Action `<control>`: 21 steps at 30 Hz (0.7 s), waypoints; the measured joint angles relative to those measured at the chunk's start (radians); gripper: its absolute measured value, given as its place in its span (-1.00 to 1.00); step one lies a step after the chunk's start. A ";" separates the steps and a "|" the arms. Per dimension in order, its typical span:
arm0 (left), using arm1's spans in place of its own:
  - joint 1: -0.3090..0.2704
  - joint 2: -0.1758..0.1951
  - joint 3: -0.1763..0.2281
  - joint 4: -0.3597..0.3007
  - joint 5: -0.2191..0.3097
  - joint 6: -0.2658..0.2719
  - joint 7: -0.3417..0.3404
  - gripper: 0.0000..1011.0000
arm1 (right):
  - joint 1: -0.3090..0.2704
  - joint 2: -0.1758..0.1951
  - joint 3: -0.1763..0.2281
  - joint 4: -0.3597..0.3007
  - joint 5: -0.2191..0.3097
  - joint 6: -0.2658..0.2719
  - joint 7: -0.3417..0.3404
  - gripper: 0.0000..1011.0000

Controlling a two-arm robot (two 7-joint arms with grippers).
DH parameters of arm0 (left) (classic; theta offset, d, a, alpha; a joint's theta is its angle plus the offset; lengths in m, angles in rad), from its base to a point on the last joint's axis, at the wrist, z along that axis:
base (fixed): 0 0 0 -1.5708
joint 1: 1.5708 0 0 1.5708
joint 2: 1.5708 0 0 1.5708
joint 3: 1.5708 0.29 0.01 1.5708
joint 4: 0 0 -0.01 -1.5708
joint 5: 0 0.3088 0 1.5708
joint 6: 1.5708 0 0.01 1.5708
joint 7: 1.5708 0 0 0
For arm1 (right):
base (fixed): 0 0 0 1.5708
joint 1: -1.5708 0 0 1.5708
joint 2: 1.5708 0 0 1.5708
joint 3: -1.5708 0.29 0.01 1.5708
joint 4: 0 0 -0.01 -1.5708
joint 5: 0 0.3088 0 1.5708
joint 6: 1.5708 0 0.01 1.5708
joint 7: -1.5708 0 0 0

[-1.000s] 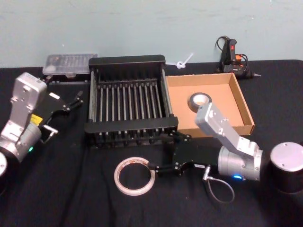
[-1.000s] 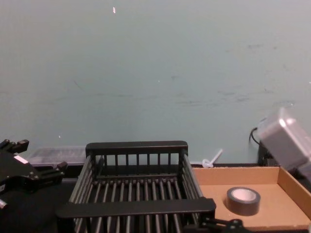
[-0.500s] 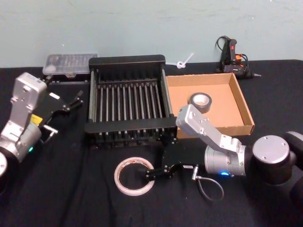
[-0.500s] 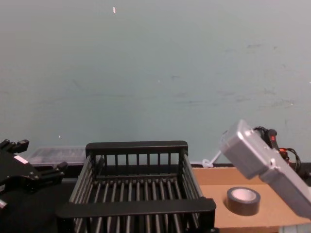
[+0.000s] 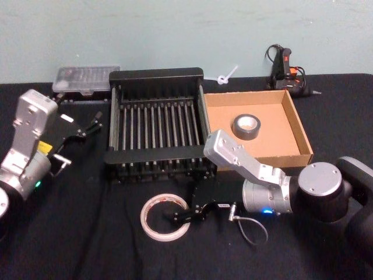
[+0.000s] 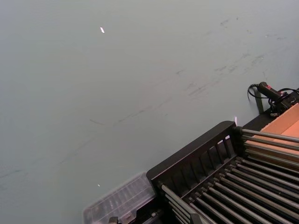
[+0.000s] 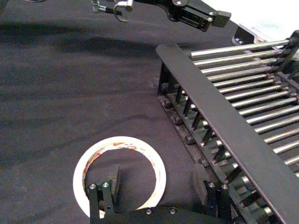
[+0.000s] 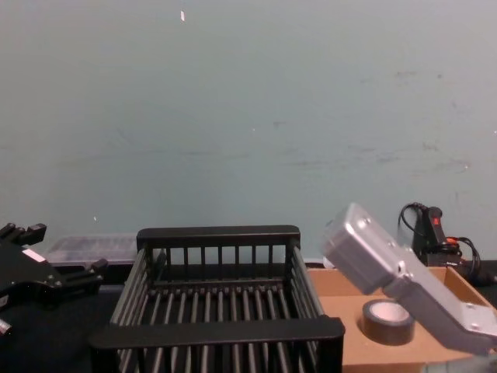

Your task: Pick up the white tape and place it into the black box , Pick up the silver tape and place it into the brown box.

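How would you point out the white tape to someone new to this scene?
Find the black box mid-table. In front of its near rim, on the black cloth, lies the white tape, with the right gripper over its edge. It is a thin flat ring with red marks, unlike the thick silver tape in the brown box.

Two tape rolls: one white tape [image 5: 165, 217] near centre, one silver tape [image 5: 248, 126] far right. Two boxes: one black box [image 5: 158, 126] centre, one brown box [image 5: 294, 123] right. One clear plastic case [image 5: 85, 78] far left. One glue gun [image 5: 285, 65] far right. Two grippers: left gripper [image 5: 87, 127], right gripper [image 5: 182, 213].
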 joint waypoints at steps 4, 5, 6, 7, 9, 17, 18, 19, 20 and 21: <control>0.000 0.000 0.000 0.000 0.000 0.000 0.000 0.98 | 0.008 -0.008 -0.009 0.013 -0.004 0.004 0.000 0.98; 0.000 0.000 0.000 0.000 0.000 0.000 0.000 0.98 | 0.011 -0.010 -0.011 0.017 -0.006 0.006 0.000 0.98; 0.000 0.000 0.000 0.000 0.000 0.000 0.000 0.98 | 0.012 -0.011 -0.012 0.019 -0.006 0.007 0.000 0.98; 0.000 0.000 0.000 0.000 0.000 0.000 0.000 0.98 | 0.013 -0.012 -0.013 0.021 -0.006 0.008 0.000 0.98; 0.000 0.000 0.000 0.000 0.000 0.000 0.000 0.98 | 0.016 -0.015 -0.015 0.025 -0.006 0.012 0.000 0.98; 0.000 0.000 0.000 0.000 0.000 0.000 0.000 0.98 | 0.021 -0.023 -0.019 0.038 0.000 0.019 0.003 0.98; 0.000 0.000 0.000 0.000 0.000 0.000 0.000 0.98 | 0.022 -0.024 -0.019 0.039 0.001 0.020 0.003 0.98; 0.000 0.000 0.000 0.000 0.000 0.000 0.000 0.98 | 0.022 -0.024 -0.019 0.040 0.001 0.020 0.003 0.98; 0.000 0.000 0.000 0.000 0.000 0.000 0.000 0.98 | 0.022 -0.024 -0.020 0.040 0.002 0.021 0.003 0.98; 0.000 0.000 0.000 0.000 0.000 0.000 0.000 0.98 | 0.022 -0.024 -0.020 0.040 0.002 0.021 0.003 0.98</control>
